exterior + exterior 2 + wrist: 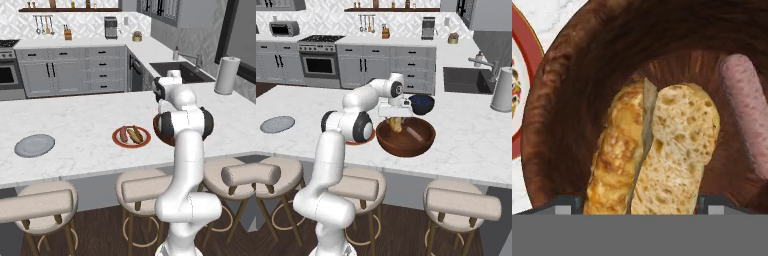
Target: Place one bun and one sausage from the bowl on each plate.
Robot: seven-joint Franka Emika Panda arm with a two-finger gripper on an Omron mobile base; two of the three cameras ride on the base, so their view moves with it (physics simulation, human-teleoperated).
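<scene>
The reddish-brown bowl (406, 142) stands on the island counter, half hidden behind my arm in the left base view (158, 131). My gripper (396, 120) reaches down into it, and its jaws press both sides of a split bun (662, 150). A pink sausage (747, 110) lies in the bowl beside the bun. The red-rimmed plate (116, 137) sits just left of the bowl and carries a bun (135, 134) and a sausage (123, 134). Far to the left lies the grey plate (34, 145), bare.
A dark navy bowl (422, 103) stands just behind the wooden bowl. A paper towel roll (503, 90) and the sink (466, 80) are at the far right. Stools (145, 187) line the island's near edge.
</scene>
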